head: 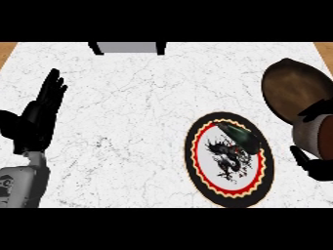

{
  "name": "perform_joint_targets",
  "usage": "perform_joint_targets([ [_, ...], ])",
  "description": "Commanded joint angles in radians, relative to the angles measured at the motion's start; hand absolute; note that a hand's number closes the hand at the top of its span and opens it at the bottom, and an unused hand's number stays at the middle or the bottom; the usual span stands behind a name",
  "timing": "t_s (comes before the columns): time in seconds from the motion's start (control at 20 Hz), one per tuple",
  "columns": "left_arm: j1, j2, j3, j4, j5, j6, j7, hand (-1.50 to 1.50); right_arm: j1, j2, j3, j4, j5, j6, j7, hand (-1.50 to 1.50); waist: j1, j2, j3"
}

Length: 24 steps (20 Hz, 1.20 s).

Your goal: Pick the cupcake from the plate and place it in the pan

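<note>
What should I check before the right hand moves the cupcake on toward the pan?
1. Brown, chocolate-topped cupcake held in black right hand: ok.
2. Cupcake off the round patterned plate: ok.
3. Cupcake over the brown round pan: not ok, it sits at the pan's near rim.
4. Pan interior free: ok where visible.
5. Black left hand open at the view's left, away from the path: ok.

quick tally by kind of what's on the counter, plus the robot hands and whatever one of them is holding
plates: 1, the patterned plate
pans: 1, the brown pan
cupcakes: 1, the cupcake, held in the right hand
hands: 2, the right hand and the open left hand
bottles: 1, the dark green bottle on the plate
total: 6
</note>
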Motion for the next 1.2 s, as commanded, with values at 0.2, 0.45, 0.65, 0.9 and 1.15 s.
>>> perform_joint_targets([
  [0.2,-0.046,-0.021,-0.009,0.032,-0.006,0.002,-0.007,0.00,-0.246,-0.167,-0.120,0.563,0.092,-0.175,-0.264,1.50,0.021,0.007,0.002],
  [0.45,-0.022,0.008,-0.001,0.014,0.030,-0.060,-0.023,0.00,-0.435,-0.223,-0.117,0.868,0.229,-0.368,-0.301,1.50,0.073,0.021,0.003],
  [0.65,0.007,-0.044,-0.042,0.034,-0.017,-0.018,-0.060,0.00,-0.505,-0.218,-0.135,1.112,0.263,-0.517,-0.408,1.50,0.069,0.024,0.004],
  [0.9,-0.045,-0.014,-0.018,0.034,0.007,-0.045,-0.052,0.00,-0.565,-0.280,-0.188,1.332,0.244,-0.556,-0.530,1.50,0.079,0.033,0.006],
  [1.15,-0.080,-0.030,-0.044,0.010,-0.011,-0.024,0.008,0.00,-0.634,-0.276,-0.185,1.489,0.249,-0.483,-0.490,-1.50,0.092,0.035,0.008],
])
